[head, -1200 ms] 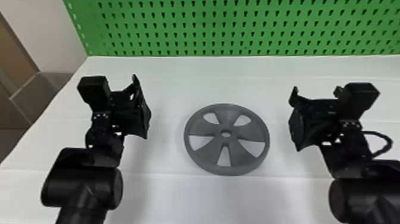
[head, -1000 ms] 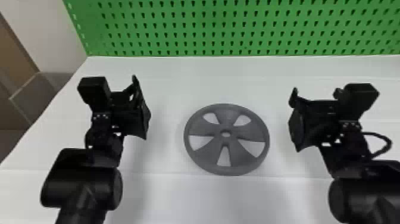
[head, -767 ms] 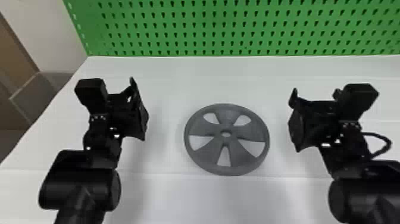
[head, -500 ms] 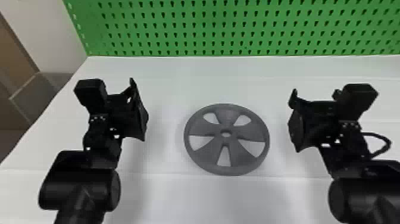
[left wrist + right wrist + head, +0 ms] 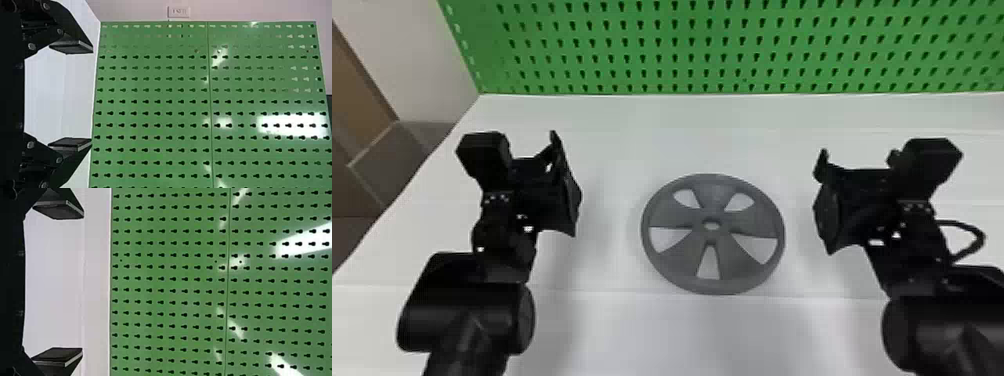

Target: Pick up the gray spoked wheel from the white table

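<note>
The wheel [image 5: 677, 217] lies flat on the surface [image 5: 632, 340] between the left tool [image 5: 92, 96] and the right tool [image 5: 82, 282], each with its fingers spread and empty. The right tool looks nearer, the wheel lying to its left (round, so no long axis to match).

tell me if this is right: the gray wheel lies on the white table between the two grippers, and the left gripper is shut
The last part is wrong: the left wrist view shows the left gripper open, its fingers apart. The gray wheel does lie on the white table between it and the right gripper.
</note>
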